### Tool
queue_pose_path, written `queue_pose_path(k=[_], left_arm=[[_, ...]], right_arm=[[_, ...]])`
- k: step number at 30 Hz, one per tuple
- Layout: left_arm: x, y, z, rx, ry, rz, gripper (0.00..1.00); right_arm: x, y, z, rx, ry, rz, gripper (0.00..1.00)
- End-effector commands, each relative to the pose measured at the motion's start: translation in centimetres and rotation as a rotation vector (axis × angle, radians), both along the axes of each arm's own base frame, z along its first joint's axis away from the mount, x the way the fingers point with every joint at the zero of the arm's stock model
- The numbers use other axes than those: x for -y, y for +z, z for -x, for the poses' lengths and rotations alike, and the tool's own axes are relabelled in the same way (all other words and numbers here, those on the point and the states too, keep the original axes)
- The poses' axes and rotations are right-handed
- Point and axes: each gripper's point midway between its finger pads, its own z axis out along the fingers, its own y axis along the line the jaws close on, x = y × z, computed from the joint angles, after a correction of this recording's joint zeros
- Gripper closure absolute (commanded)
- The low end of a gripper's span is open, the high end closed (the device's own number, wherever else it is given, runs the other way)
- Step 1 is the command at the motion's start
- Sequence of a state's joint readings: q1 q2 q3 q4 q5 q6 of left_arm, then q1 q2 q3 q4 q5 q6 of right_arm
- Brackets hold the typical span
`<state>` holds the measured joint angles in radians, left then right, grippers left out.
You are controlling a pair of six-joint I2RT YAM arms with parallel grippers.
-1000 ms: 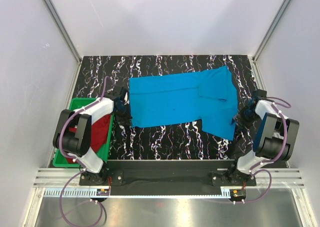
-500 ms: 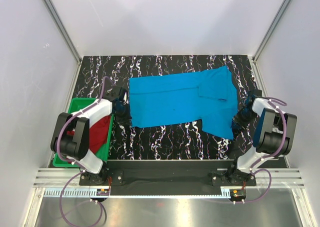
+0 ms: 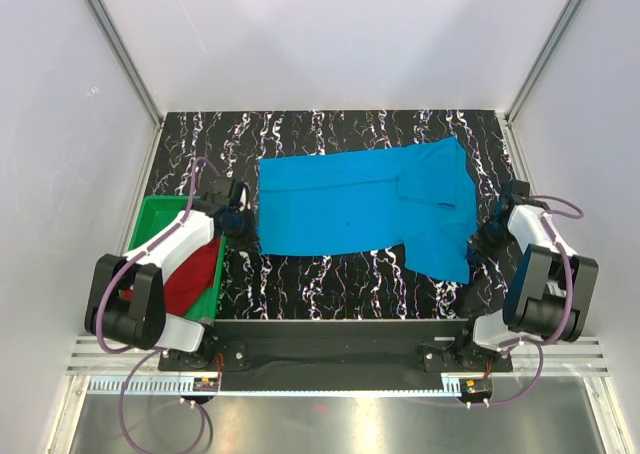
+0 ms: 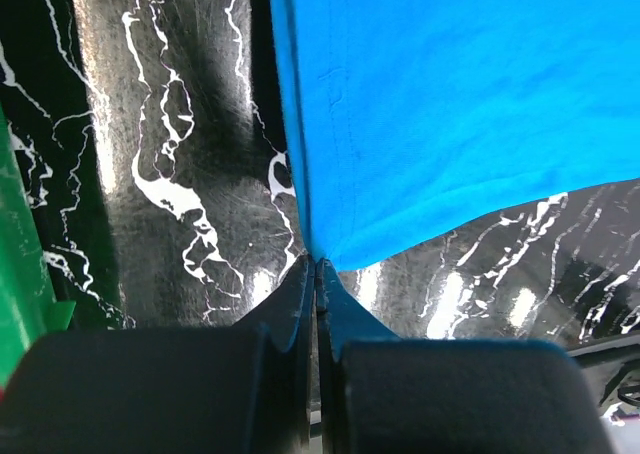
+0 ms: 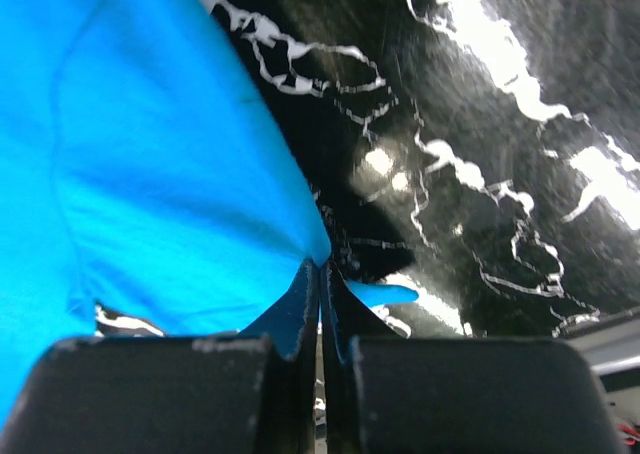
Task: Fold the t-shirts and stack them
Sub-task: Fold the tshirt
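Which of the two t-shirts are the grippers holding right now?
The sky-blue t-shirt, spread flat on the table: the left gripper and right gripper each pinch a corner. The dark red t-shirt lies bunched in the green bin, untouched.

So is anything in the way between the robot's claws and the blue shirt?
Nothing visible is in the way. The left gripper is pinched shut on the blue shirt at its left near corner. The right gripper is pinched shut on its right-hand edge.
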<state>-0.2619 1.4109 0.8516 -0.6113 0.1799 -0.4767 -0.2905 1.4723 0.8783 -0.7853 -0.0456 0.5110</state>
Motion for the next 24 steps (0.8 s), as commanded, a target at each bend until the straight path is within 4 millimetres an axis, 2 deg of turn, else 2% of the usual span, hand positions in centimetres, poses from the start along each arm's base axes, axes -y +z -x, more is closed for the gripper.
queue_pose_path(k=[1, 5, 8, 12, 14, 15, 16, 18, 19, 21, 23, 24], left_arm=[[-0.2, 0.8, 0.6, 0.024, 0.014, 0.002, 1.0], [-0.3, 1.4, 0.5, 0.036, 0.01, -0.005, 1.0], [-0.1, 2.0, -0.5, 0.045, 0.005, -0.01, 1.0], [0.2, 3.5, -3.2, 0.075, 0.01, -0.023, 1.0], [0.1, 3.9, -4.2, 0.082, 0.01, -0.041, 1.0], [-0.1, 4.0, -4.8, 0.082, 0.016, -0.048, 1.0], [0.0, 4.2, -5.6, 0.078, 0.017, -0.049, 1.0], [0.0, 4.2, -6.9, 0.075, 0.026, -0.047, 1.0], [0.0, 4.1, -7.3, 0.073, 0.032, -0.048, 1.0], [-0.1, 3.6, -8.2, 0.056, 0.041, -0.049, 1.0], [-0.2, 3.4, -8.8, 0.048, 0.051, -0.046, 1.0], [-0.4, 3.2, -9.3, 0.042, 0.059, -0.048, 1.0]], right_arm=[[-0.3, 2.1, 0.8, 0.026, 0.008, 0.011, 1.0], [-0.1, 3.9, 0.1, 0.076, 0.025, 0.024, 1.0], [0.1, 5.6, -1.5, 0.124, 0.049, 0.027, 1.0], [0.9, 8.2, -4.5, 0.2, 0.082, 0.048, 1.0], [0.9, 8.4, -5.7, 0.209, 0.097, 0.033, 1.0], [0.8, 9.4, -6.8, 0.243, 0.113, 0.02, 1.0], [0.7, 9.2, -7.5, 0.245, 0.12, 0.006, 1.0], [0.3, 10.1, -9.2, 0.29, 0.141, -0.028, 1.0], [0.2, 9.5, -9.9, 0.277, 0.145, -0.049, 1.0], [0.1, 10.2, -11.3, 0.294, 0.158, -0.065, 1.0], [0.0, 9.7, -12.3, 0.284, 0.165, -0.08, 1.0], [-0.1, 10.4, -13.3, 0.306, 0.17, -0.082, 1.0]])
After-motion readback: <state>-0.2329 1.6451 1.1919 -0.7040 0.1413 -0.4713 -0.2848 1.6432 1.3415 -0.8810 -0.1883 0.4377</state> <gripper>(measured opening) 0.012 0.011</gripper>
